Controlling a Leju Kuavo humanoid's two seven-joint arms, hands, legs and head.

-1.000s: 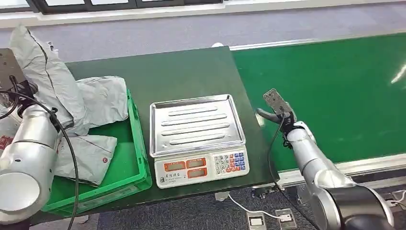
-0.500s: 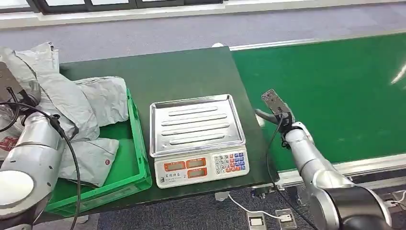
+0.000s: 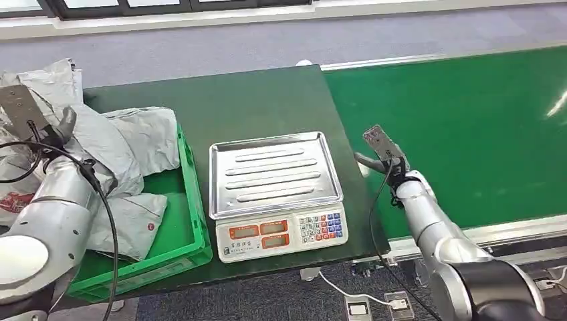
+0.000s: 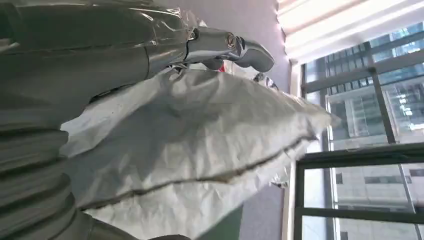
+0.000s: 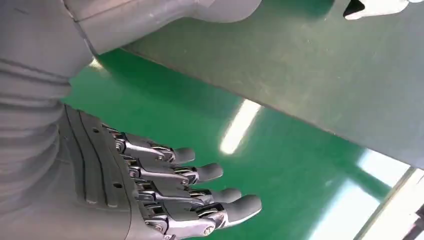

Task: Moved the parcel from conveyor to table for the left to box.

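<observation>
The left hand (image 4: 150, 55) grips the grey parcel (image 3: 100, 144) over the green box (image 3: 190, 227), left of the scale (image 3: 274, 190). Lower fully before release. The right hand (image 5: 165, 195), fingers apart, holds nothing.

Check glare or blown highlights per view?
Head view: mild streak on conveyor belt at the right edge. Right wrist view: bright ceiling-light reflections on the belt beyond the right robot hand. Left wrist view: windows overexposed behind the grey parcel.
</observation>
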